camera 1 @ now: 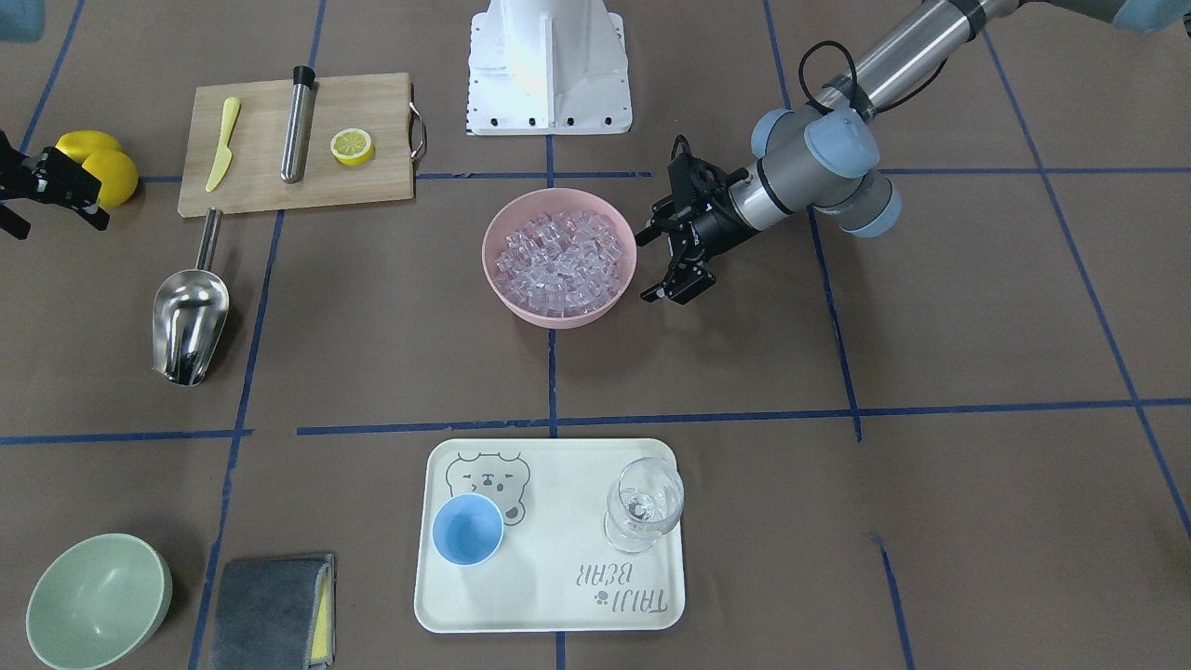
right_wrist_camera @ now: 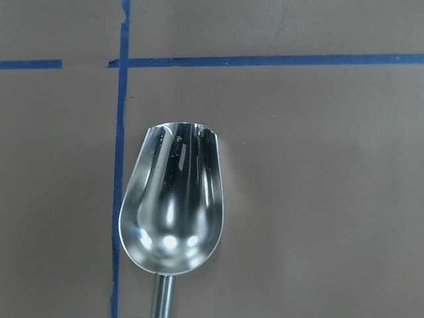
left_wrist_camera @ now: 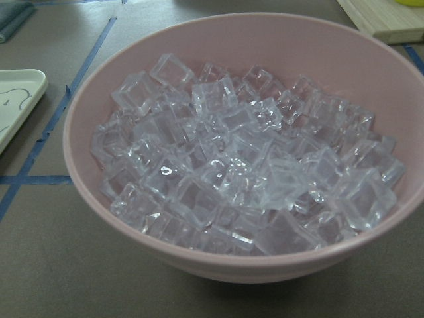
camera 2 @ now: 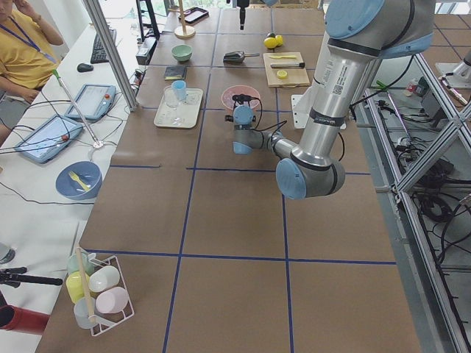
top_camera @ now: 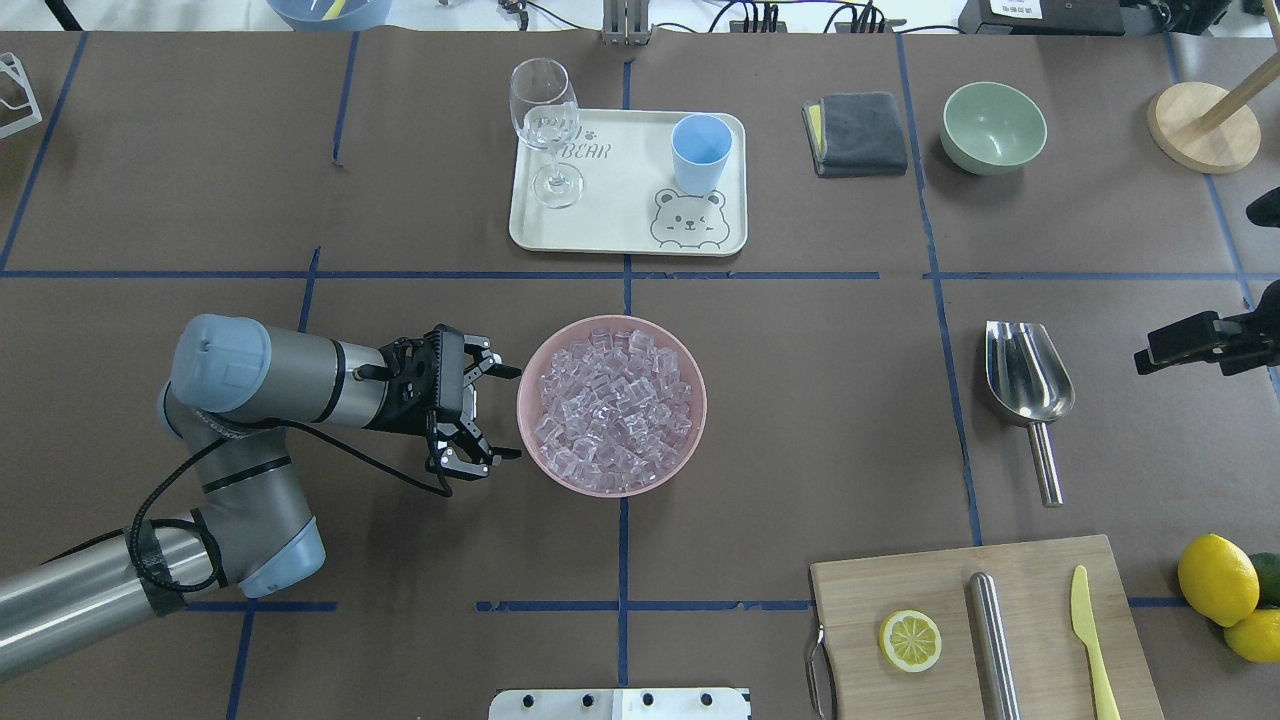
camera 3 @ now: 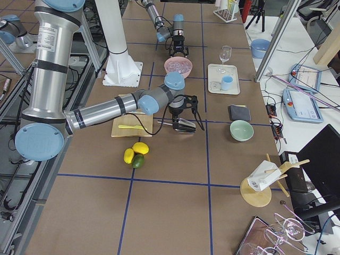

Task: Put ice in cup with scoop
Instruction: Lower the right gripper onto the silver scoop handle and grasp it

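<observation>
Ice [left_wrist_camera: 245, 172]: clear cubes heaped in a pink bowl [camera 1: 558, 318] at the middle of the counter [camera 1: 977, 326].
Scoop [camera 1: 191, 321]: lies flat on the counter, well to the robot's right of the pink bowl. The trough faces up, and the rod handle points toward the cutting board [camera 1: 260, 112] and nearly reaches its edge. No ice shows in the trough.
Cup [camera 1: 467, 529]: light blue and upright on the cream tray [camera 1: 540, 596], beside the bear drawing. Its inside shows plain blue.
Left hand [top_camera: 505, 413]: fingers spread apart with nothing between them. It slants downward, just beside the pink bowl's rim on the robot's left, tips pointing at the bowl. I cannot tell whether the tips touch the rim.
Right hand [camera 3: 183, 118]: hangs over the scoop with fingers apart and holds nothing. Its wrist camera looks straight down into the trough.
Tray: on the far side of the pink bowl from the robot. It also carries an upright wine glass [camera 1: 644, 502], set apart from the cup.
Cutting board: holds a yellow knife [camera 1: 223, 144], a steel cylinder [camera 1: 298, 121] with a black cap, and a lemon half [camera 1: 352, 146].
Elsewhere: whole lemons [top_camera: 1217, 578] beside the board. A green bowl [camera 1: 98, 600] and a folded grey cloth [camera 1: 270, 614] lie side by side to the robot's right of the tray.
</observation>
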Motion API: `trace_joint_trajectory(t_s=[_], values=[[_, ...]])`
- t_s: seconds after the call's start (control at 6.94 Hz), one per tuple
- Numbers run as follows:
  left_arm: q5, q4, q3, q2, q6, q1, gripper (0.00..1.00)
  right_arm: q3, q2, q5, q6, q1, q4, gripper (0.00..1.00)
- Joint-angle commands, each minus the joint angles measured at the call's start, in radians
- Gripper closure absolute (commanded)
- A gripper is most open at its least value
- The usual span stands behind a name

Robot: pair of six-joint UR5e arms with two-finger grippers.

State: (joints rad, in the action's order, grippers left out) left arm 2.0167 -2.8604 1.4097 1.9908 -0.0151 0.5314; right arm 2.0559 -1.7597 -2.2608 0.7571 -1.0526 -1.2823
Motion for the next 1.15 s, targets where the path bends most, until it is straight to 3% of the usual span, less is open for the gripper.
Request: trace_joint_trajectory(t_s=[0.0, 0.43, 0.58, 0.72, 1.01], values=[[0.005, 0.001, 0.0, 0.01, 0.046, -0.001, 0.0, 0.004, -0.044, 0.074, 0.158, 0.087, 0.113, 0.0], [0.005, -0.002, 0.002, 0.011, 0.046, -0.001, 0.0, 0.001, -0.038, 0.268, 0.368, 0.293, 0.174, 0.0], [0.005, -0.004, 0.003, 0.01, 0.046, -0.001, 0.0, -0.002, -0.028, 0.303, 0.392, 0.346, 0.175, 0.07], [0.004, -0.004, 0.003, 0.01, 0.046, -0.001, 0.0, -0.008, -0.015, 0.305, 0.39, 0.373, 0.169, 0.26], [0.004, -0.004, 0.003, 0.01, 0.044, -0.001, 0.0, -0.051, 0.019, 0.306, 0.384, 0.417, 0.166, 0.29]])
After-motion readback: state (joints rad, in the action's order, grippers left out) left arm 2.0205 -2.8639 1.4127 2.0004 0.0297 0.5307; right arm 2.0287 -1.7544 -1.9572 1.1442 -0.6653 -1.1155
